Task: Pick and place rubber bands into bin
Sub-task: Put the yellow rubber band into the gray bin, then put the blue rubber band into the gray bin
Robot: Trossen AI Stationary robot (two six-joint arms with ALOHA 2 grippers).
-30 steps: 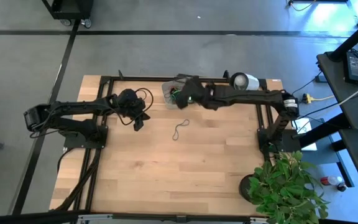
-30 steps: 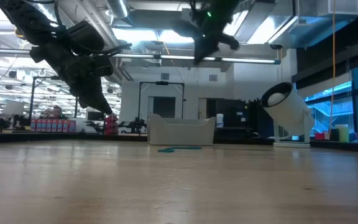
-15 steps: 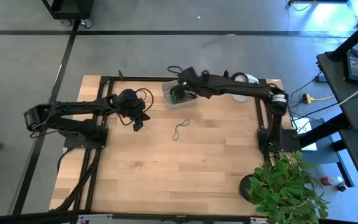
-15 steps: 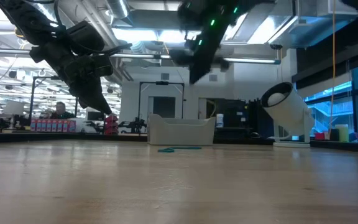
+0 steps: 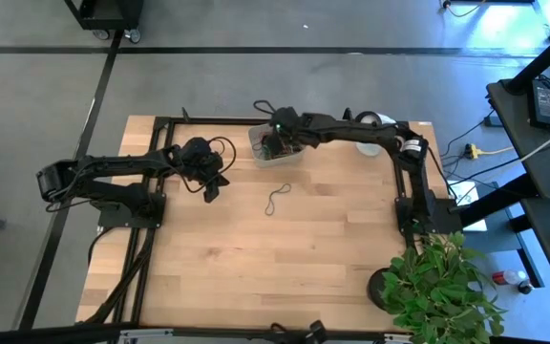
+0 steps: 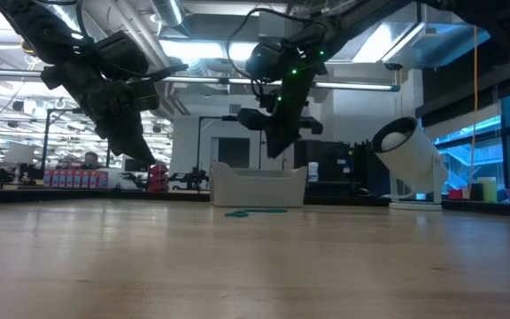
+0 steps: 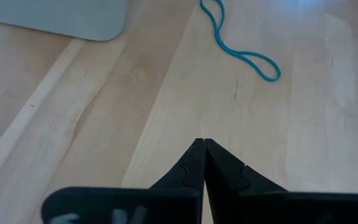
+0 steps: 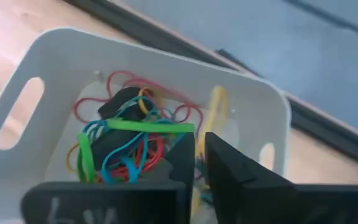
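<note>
1. Above the bin (image 5: 273,146) hangs the right gripper (image 8: 199,149), fingers slightly parted, grasping nothing
2. Rubber bands (image 8: 132,149) fill the bin; a teal band (image 5: 276,200) lies mid-table
3. The left gripper (image 7: 204,144) hovers clenched, empty

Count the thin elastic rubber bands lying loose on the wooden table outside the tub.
1: a teal rubber band lies mid-table, ahead of the shut left gripper, apart from the white plastic bin.
</note>
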